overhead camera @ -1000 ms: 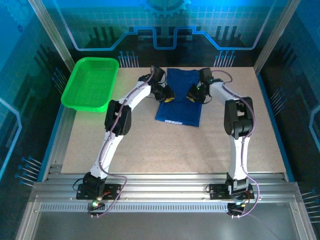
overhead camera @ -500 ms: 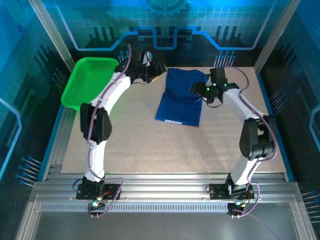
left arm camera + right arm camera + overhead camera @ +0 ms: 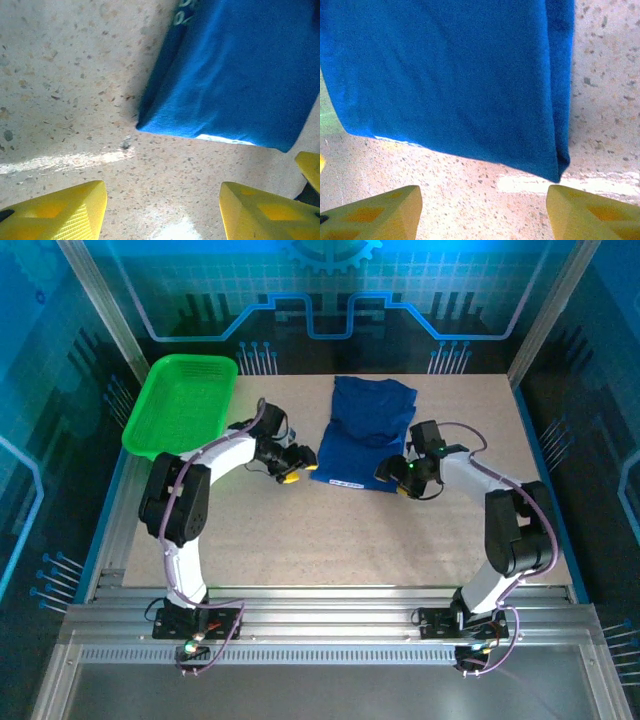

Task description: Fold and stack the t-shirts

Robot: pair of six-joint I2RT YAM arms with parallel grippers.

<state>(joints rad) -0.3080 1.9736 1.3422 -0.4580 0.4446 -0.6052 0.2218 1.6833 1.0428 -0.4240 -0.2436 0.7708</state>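
A pale speckled counter (image 3: 300, 540) is seen from the top camera, and the royal-blue t-shirt (image 3: 365, 435) is laid on its far middle part. The shirt is folded into a long narrow shape, with its short near edge turned toward the arm bases and a thin line of white showing along that edge. A green plastic basket (image 3: 185, 405) is set well to the left of the t-shirt, apart from it, and nothing is seen inside it.

The left arm (image 3: 180, 510) is bent in from the left of the t-shirt and the right arm (image 3: 510, 530) from the right, so that the shirt's near end is flanked by both.

The left claw (image 3: 297, 465) is held just beside the t-shirt's near left corner, low over the counter. In the left wrist view this claw (image 3: 162, 215) is shown open: its yellow fingertips (image 3: 55, 212) are spread wide, bare counter (image 3: 60, 90) lies between them, and the t-shirt (image 3: 240, 75) corner is ahead of them, ungripped.

The right claw (image 3: 385, 478) is held just beside the t-shirt's near right corner. In the right wrist view this claw (image 3: 482, 215) is likewise shown open, its fingertips (image 3: 595, 212) parted over bare counter (image 3: 605, 100), with the t-shirt (image 3: 445, 75) edge ahead and nothing held.
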